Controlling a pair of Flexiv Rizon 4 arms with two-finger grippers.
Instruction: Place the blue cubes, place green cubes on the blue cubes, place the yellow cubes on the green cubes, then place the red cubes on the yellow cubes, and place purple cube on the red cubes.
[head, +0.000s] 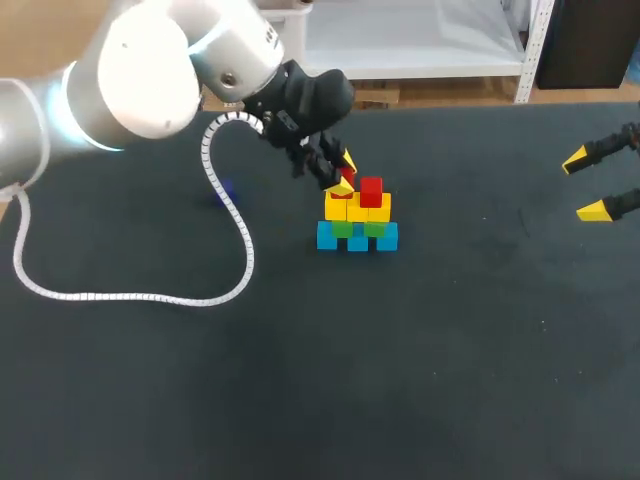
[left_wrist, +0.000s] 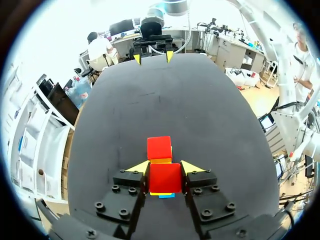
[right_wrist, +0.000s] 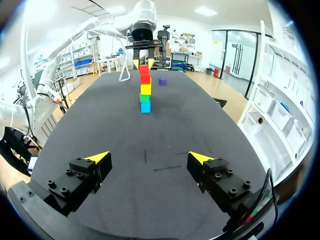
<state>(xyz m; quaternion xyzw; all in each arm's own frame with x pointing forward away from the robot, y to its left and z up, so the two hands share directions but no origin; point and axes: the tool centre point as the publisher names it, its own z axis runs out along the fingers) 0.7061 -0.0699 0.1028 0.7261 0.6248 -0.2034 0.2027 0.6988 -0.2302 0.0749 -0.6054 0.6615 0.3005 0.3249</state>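
Note:
A pyramid stands mid-table: blue cubes (head: 357, 238) at the base, green cubes (head: 343, 229) on them, yellow cubes (head: 358, 208) above. One red cube (head: 371, 190) sits on the yellow row's right side. My left gripper (head: 341, 176) is shut on a second red cube (left_wrist: 165, 177), held right over the yellow row's left side, beside the first red cube (left_wrist: 159, 148). The purple cube (head: 225, 190) lies left of the pyramid, partly behind the cable; it also shows in the right wrist view, purple cube (right_wrist: 162, 81). My right gripper (right_wrist: 149, 161) hangs open and empty at the table's right edge (head: 590, 183).
A white ribbed cable (head: 130, 295) from my left arm loops over the table's left half. The dark table (head: 450, 350) stretches in front of the pyramid and to its right.

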